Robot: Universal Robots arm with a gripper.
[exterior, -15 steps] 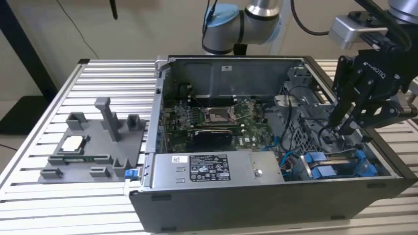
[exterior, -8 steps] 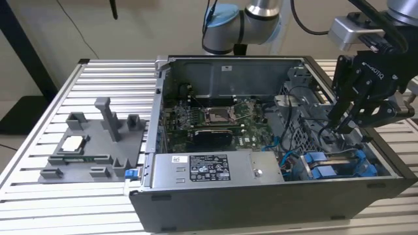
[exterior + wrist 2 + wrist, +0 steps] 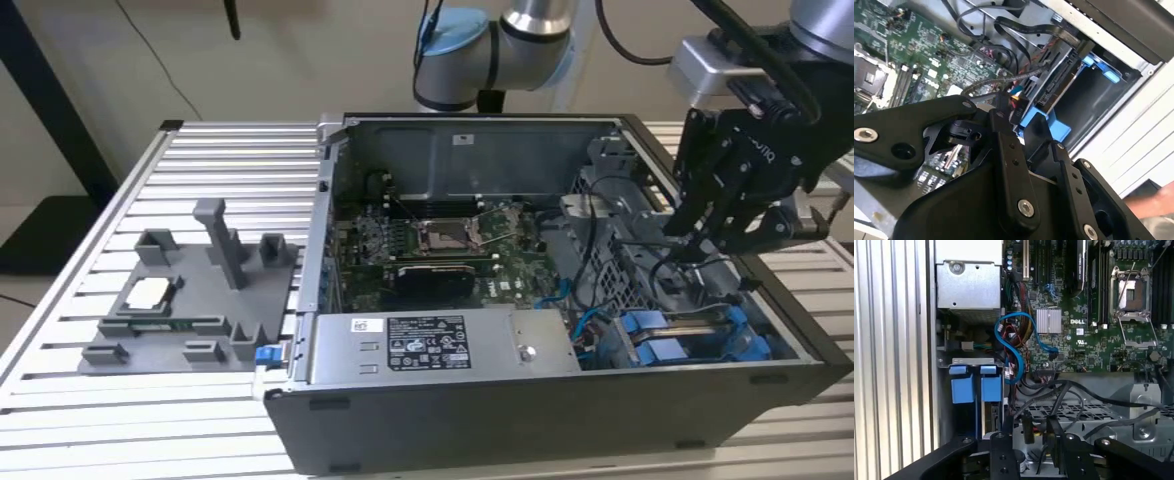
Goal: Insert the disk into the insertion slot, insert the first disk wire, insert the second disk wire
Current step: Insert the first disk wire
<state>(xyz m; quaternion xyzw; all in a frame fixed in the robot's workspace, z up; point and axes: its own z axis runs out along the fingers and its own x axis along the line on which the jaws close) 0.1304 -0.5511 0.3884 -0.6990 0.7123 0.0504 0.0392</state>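
We place the exterior view high and off the arm. It looks obliquely down into the open PC case (image 3: pixel 467 425) from middle distance and takes in the slatted surface (image 3: pixel 80 420), with the gripper (image 3: pixel 701 240) at the exterior view's right. The first wrist view looks steeply down into the case at close range, past the black gripper links (image 3: pixel 1004 460). The second wrist view sits closer still and looks obliquely across those links. All three views share the motherboard (image 3: pixel 441 250) and the blue-edged insertion slot (image 3: pixel 694 335).
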